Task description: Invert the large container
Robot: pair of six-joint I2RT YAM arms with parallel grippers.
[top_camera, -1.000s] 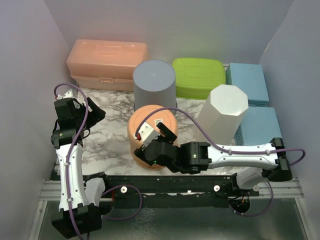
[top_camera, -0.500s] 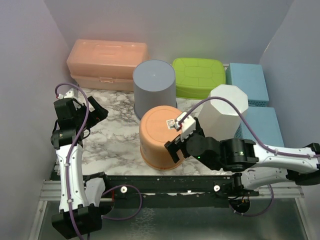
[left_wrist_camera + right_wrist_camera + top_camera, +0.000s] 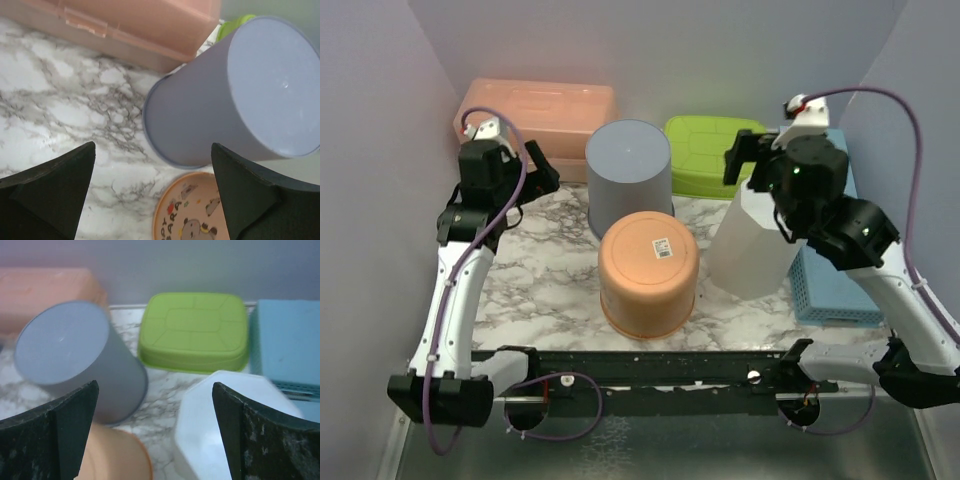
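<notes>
Marble table [image 3: 545,270] below the left gripper [image 3: 152,165], jaws wide apart, clamped on nothing. Peach lidded box [image 3: 535,120] beyond it. White octagonal bin [image 3: 760,250] just under the right gripper [image 3: 155,390], likewise gaping and empty. Grey bin [image 3: 235,85] straight ahead of the left fingers, inverted. Orange container [image 3: 650,265] below and between both grippers, bottom up, label showing, apart from each. Green box [image 3: 195,332] ahead of the right gripper.

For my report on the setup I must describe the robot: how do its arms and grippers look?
The left arm and the right arm have white links and black joints. A purple cable runs along each, ending in a white and red plug near the wrist. The fingers are plain black.
</notes>
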